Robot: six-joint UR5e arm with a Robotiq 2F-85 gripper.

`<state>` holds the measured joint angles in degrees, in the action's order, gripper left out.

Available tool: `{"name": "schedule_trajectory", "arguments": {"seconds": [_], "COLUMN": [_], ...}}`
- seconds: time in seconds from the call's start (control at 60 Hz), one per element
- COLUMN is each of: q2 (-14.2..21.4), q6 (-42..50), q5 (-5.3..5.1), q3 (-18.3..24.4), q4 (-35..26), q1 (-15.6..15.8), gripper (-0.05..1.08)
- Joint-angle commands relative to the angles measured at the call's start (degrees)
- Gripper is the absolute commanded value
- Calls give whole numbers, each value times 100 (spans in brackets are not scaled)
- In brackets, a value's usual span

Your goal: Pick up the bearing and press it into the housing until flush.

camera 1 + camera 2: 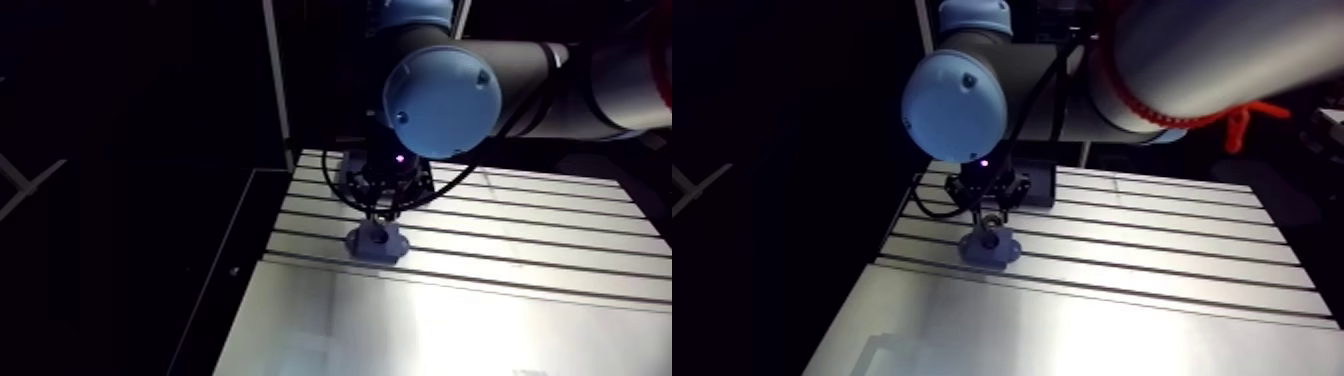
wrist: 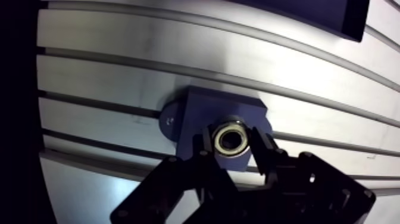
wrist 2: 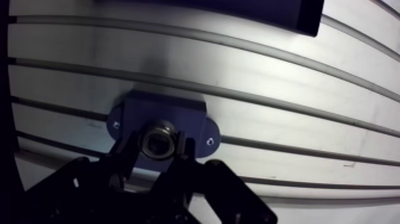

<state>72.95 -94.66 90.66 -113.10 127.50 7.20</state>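
The bearing (image 2: 231,138), a small steel ring with a dark bore, is pinched between my two black fingers (image 2: 205,143) in the wrist view. My gripper (image 2: 231,142) is shut on it. Directly under it lies the housing (image 2: 199,110), a dark blue flanged block with a screw in each ear, standing on the slotted table. The bearing covers the housing's middle; how deep it sits there is hidden. In the arm view the gripper (image 1: 990,225) points straight down onto the housing (image 1: 990,252).
The aluminium table (image 1: 1152,270) runs wide to the right, with long slots across it. A dark flat block (image 2: 315,15) lies beyond the housing, ahead of the gripper. The table's left edge (image 1: 255,270) is close to the housing.
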Motion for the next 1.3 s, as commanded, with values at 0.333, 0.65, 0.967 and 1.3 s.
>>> {"name": "schedule_trajectory", "arguments": {"seconds": [0.333,0.65,0.967,1.3], "q2": [-38,-75,-84,-84], "q6": [-55,-65,-74,-74], "q5": [9,8,8,17], "q3": [-94,-138,-147,-191], "q4": [99,263,263,263], "q1": [62,53,80,72], "gripper": [72,72,72,72]}}
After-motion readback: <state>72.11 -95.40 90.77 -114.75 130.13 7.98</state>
